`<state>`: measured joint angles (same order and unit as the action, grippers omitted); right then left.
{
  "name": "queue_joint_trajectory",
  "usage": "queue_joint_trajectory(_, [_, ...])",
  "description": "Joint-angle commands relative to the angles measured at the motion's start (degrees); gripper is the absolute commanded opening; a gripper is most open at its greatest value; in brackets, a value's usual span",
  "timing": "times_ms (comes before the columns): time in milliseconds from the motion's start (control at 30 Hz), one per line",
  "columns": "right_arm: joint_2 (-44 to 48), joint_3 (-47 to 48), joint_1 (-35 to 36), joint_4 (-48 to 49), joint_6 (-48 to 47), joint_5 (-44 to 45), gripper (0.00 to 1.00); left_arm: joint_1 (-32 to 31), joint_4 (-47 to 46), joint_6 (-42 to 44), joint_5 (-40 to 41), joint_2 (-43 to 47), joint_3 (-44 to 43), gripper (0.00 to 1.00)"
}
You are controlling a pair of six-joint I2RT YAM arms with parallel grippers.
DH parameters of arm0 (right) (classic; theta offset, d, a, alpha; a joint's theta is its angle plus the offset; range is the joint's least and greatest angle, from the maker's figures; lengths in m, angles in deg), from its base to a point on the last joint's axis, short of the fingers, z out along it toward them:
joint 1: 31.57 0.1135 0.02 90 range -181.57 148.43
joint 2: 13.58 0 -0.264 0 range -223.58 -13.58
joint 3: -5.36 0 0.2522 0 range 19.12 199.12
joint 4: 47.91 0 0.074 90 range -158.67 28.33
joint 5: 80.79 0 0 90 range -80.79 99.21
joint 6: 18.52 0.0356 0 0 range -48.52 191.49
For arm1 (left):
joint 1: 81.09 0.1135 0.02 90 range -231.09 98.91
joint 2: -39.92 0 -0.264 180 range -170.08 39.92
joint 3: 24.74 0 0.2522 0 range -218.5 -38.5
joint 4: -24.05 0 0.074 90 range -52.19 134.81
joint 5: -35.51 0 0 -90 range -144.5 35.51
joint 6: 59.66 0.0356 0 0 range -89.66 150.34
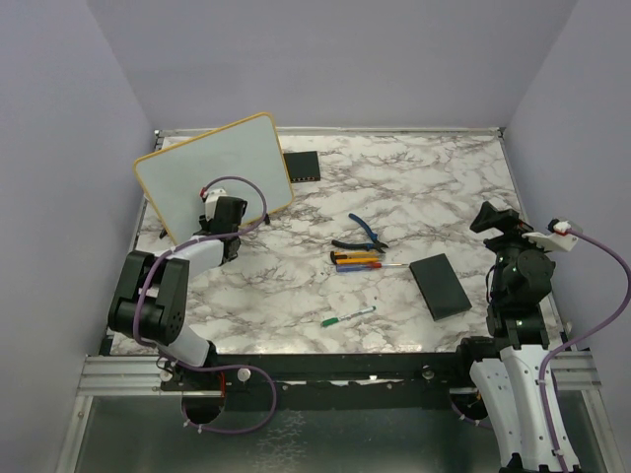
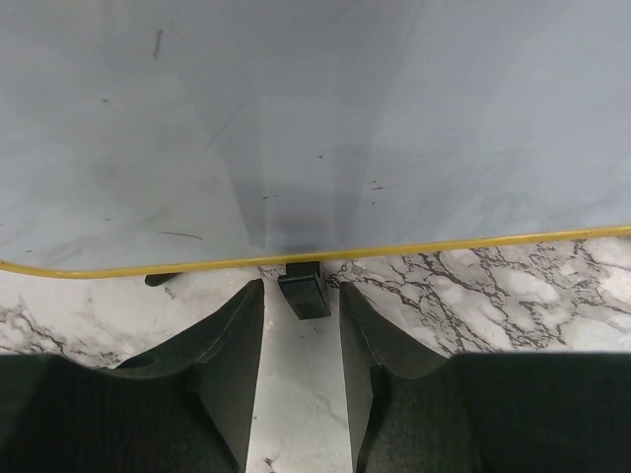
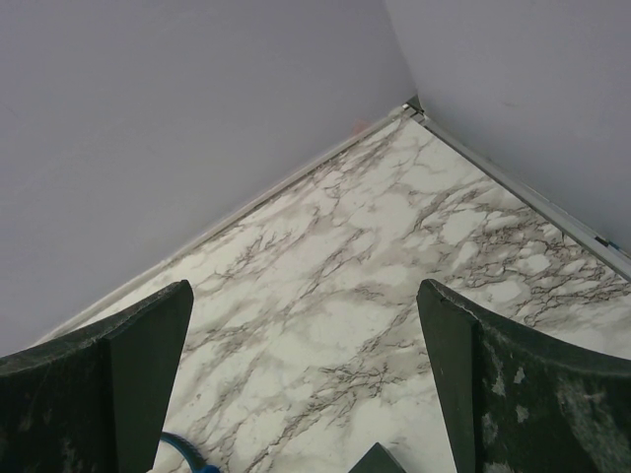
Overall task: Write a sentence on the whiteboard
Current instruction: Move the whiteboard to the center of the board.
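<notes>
The whiteboard (image 1: pixel 212 172) has a yellow-orange frame and stands tilted at the back left. Its white face is blank apart from faint smudges; no sentence shows on it. In the left wrist view the board (image 2: pixel 315 118) fills the upper half, with its yellow lower edge across the middle. My left gripper (image 1: pixel 219 204) is just in front of the board's lower edge. It is open and empty (image 2: pixel 301 288), and the board's small black foot (image 2: pixel 305 296) lies at the gap between the fingertips. My right gripper (image 1: pixel 490 217) is raised at the right, wide open and empty (image 3: pixel 306 296).
A green marker (image 1: pixel 347 316) lies mid-table near the front. A bundle of orange and red screwdrivers (image 1: pixel 357 260) and blue-handled pliers (image 1: pixel 361 234) lie in the middle. One black pad (image 1: pixel 439 286) lies at the right, another (image 1: pixel 302 166) behind the board. Purple walls enclose the table.
</notes>
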<state>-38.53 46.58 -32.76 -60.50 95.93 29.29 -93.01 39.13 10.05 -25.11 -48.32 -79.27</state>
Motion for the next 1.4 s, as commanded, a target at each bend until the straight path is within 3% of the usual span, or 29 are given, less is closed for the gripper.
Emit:
queue_joint_trajectory(0, [0.47, -0.74, -0.22, -0.38, 0.25, 0.30, 1.00, 0.86, -1.14, 0.08, -1.63, -1.92, -1.67, 0.38])
queue_joint_trajectory(133, [0.20, -0.83, -0.22, -0.23, 0.29, 0.25, 1.00, 1.28, -1.09, -0.01, -2.29, -2.08, -1.76, 0.33])
queue_joint_trajectory(533, [0.14, -0.66, -0.22, -0.54, 0.34, 0.31, 1.00, 0.86, -0.51, -0.50, -3.02, -2.25, -2.00, 0.00])
queue_joint_trajectory(1367, [0.31, -0.74, -0.22, -0.82, 0.60, -0.04, 1.00, -11.02, 4.79, -12.36, 0.94, 2.53, 0.34, 0.00])
